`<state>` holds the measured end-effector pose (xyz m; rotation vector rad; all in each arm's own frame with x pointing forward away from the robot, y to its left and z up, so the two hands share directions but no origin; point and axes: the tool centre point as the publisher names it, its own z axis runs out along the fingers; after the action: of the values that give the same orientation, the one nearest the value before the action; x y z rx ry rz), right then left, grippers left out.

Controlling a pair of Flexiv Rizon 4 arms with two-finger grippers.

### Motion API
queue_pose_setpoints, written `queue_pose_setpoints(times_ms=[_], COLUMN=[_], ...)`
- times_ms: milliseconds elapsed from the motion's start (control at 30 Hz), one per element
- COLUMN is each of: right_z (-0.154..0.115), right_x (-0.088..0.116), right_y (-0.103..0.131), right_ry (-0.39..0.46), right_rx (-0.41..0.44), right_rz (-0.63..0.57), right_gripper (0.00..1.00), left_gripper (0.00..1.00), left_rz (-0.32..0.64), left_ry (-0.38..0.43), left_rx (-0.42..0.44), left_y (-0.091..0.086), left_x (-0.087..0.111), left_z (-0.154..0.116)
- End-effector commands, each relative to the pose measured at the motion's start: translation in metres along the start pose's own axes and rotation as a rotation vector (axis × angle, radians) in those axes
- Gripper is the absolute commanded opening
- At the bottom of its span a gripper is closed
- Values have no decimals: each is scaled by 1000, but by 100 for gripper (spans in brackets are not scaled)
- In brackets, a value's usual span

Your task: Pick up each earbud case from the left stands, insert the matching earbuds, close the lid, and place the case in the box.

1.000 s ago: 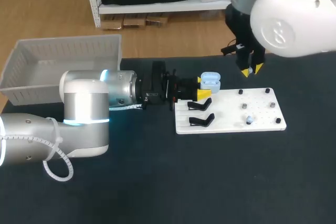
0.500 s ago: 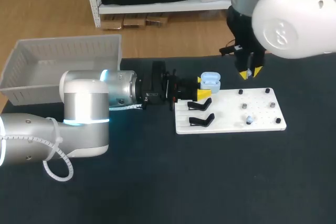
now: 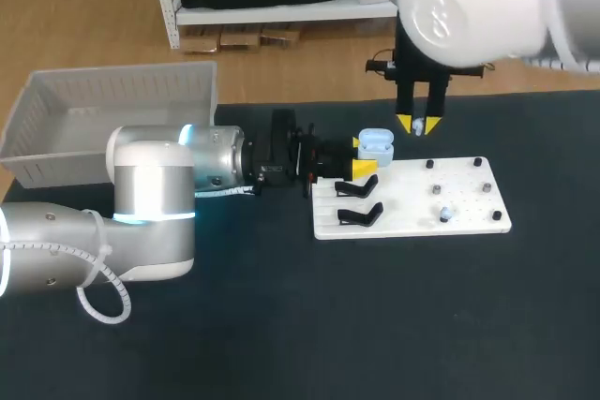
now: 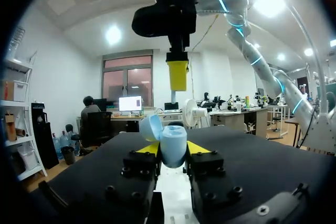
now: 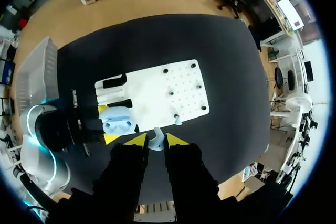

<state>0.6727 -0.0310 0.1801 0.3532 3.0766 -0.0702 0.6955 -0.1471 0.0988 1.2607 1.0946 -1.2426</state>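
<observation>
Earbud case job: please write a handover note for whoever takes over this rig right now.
Left gripper: shut on the blue case, lid open, at a corner of the white board.
Right gripper: shut on a white earbud, above the table close to the case.
Second earbud sits on the board; both black stands hold nothing.
Done: case lifted, first earbud picked.
Left: insert both earbuds, close the lid, put the case in the box.
</observation>
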Motion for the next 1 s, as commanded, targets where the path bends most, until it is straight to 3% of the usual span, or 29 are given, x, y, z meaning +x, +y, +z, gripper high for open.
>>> queue_pose_setpoints(times_ms=[33,367,467,667,1000], right_z=[-1,-1,-7,-14,-10], right_x=[-6,-6,-6,1,8], right_y=[1,1,9,30,44], right_ry=[27,27,47,20,75], right_rx=[4,4,-21,33,41], right_rz=[-2,-2,81,184,239], right_gripper=[0,0,0,0,0], left_gripper=[0,0,0,0,0], left_rz=[4,4,4,4,4], left_ry=[-5,-5,-5,-5,-5], left_rx=[-2,-2,-2,-2,-2], left_y=[0,0,0,0,0], left_x=[2,2,2,2,2], left_z=[0,0,0,0,0])
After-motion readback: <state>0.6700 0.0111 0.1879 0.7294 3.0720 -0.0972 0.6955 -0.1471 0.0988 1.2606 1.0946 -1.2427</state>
